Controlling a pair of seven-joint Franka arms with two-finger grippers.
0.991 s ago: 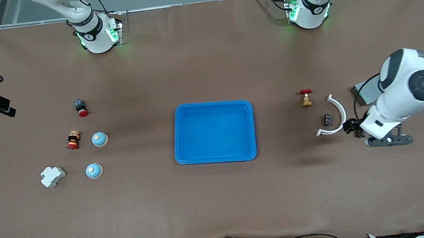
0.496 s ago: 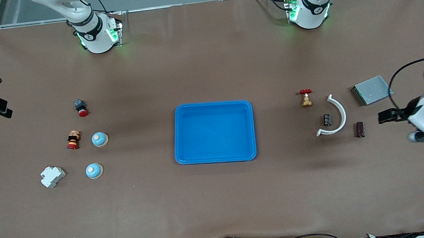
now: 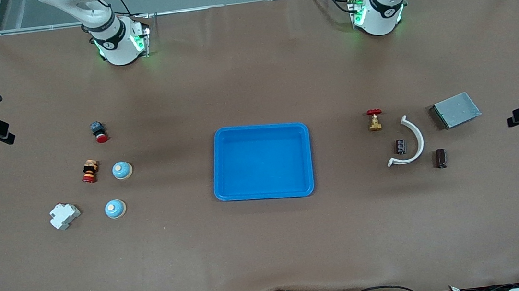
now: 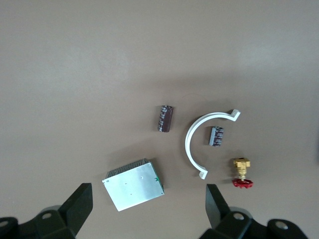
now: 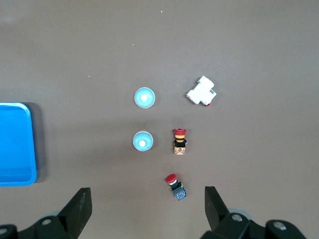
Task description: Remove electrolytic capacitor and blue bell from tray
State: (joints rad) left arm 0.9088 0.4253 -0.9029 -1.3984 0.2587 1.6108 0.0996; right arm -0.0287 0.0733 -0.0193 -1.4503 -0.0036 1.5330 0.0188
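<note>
Apparently apart, capacitor (image 4: 165, 118) below open left pincer (image 4: 147, 208) (high).

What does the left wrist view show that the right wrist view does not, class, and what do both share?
Only the left wrist view: two capacitors, a brown one and a smaller one inside the white curved bracket, a brass valve with a red handwheel, and a metal box.

Only the right wrist view: two blue bells, a white breaker, two red-capped push buttons, and the blue tray's edge.

Both share: the brown table and an open claw, left or right.
</note>
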